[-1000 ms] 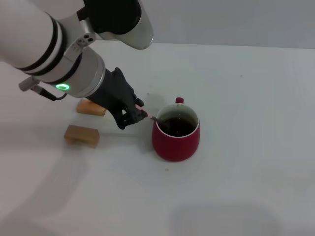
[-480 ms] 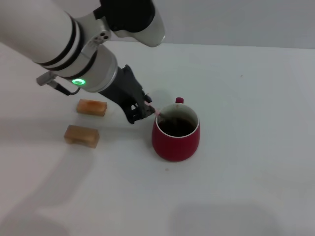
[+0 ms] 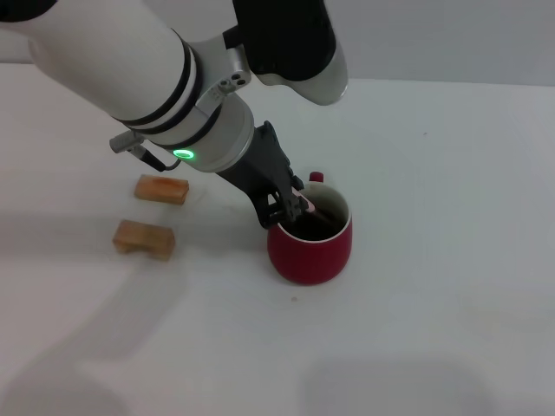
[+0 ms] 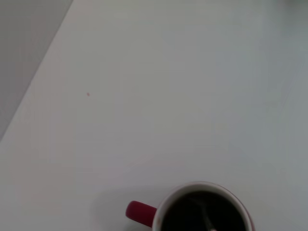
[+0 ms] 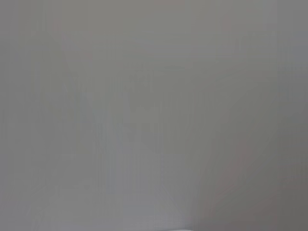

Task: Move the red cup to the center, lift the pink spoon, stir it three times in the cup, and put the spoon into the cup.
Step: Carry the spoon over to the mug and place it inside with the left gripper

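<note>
Head view: red cup (image 3: 310, 238) near table (image 3: 451, 217) centre, dark liquid inside, handle toward far side. Left gripper (image 3: 290, 204) at cup's left rim, jaws clamped on pink spoon (image 3: 305, 206) (only short pink stub visible), spoon angled down into liquid. Two wooden blocks (image 3: 145, 238) well left of cup.

Left wrist view: cup (image 4: 192, 211) from above, thin spoon shaft (image 4: 206, 219) in liquid.

Right wrist view: blank grey; right gripper not visible.
</note>
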### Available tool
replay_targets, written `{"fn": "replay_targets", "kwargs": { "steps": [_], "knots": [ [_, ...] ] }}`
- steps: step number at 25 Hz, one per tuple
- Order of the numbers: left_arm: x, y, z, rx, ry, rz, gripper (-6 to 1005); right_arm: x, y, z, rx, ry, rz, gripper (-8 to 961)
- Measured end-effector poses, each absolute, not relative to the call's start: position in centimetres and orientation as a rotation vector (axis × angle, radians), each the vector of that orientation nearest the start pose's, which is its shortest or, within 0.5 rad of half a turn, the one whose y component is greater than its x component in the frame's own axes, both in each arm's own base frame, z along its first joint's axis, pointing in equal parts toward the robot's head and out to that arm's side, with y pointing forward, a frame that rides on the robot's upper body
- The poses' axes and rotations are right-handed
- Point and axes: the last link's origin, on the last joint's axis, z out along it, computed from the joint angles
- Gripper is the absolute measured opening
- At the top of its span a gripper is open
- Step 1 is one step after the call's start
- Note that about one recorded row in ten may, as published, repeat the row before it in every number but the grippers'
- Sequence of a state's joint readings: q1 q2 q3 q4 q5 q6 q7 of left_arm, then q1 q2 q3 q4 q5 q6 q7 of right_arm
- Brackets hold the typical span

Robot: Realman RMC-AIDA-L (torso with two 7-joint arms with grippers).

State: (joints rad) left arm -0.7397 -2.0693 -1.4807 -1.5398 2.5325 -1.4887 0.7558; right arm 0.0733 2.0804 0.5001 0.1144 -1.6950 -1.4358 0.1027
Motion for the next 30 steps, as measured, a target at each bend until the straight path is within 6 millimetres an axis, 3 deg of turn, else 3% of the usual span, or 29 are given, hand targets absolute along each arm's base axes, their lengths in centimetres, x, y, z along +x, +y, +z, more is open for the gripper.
{"fn": "replay_targets", "kwargs": {
  "steps": [15,30],
  "knots": [
    [-7.9,32.4,-1.9,-2.785,-0.11,0.504,167,42.2,18.3,3.1,-1.18,0.636,0.488,-1],
    [-8.8,34.9,-2.0,-2.707,-0.12,0.546,166,42.0,18.4,2.8,-1.2,0.637,0.493,0]
  ]
}}
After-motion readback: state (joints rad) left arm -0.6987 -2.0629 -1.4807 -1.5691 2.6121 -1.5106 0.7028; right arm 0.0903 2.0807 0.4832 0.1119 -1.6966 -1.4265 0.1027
